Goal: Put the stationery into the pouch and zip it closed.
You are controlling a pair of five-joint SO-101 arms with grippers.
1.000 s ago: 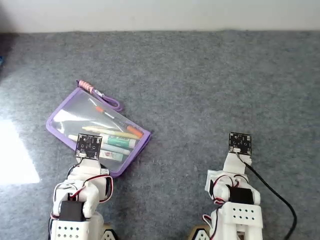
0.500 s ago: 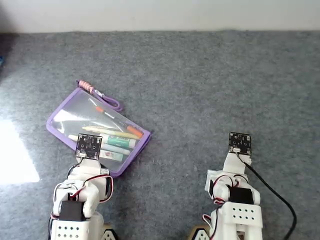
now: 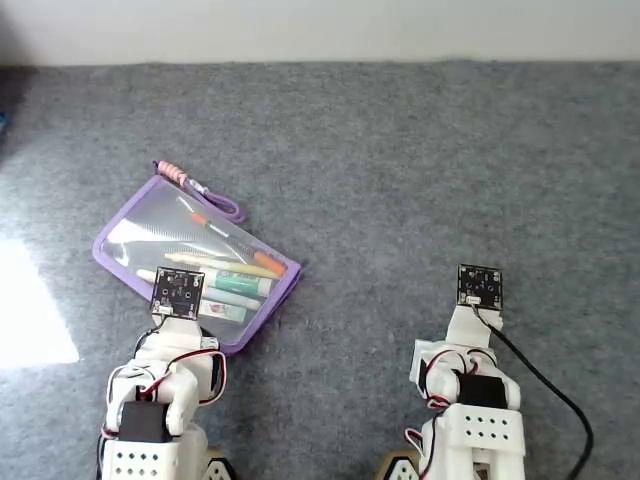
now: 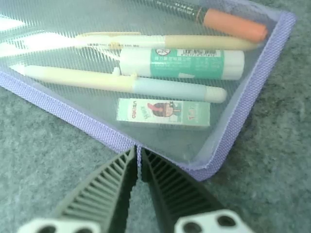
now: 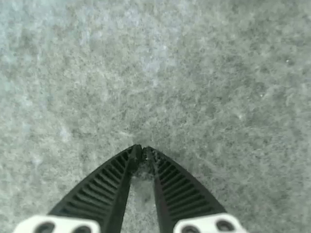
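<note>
Purple-edged pouch (image 3: 190, 245) just beside left pincer (image 4: 138, 155), broad grey carpet (image 3: 450, 160) rightward.

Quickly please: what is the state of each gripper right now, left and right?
Left gripper: jaws closed, holding nothing, tips at the edge of the pouch.
Right gripper: jaws closed, holding nothing, above the grey mat.
</note>
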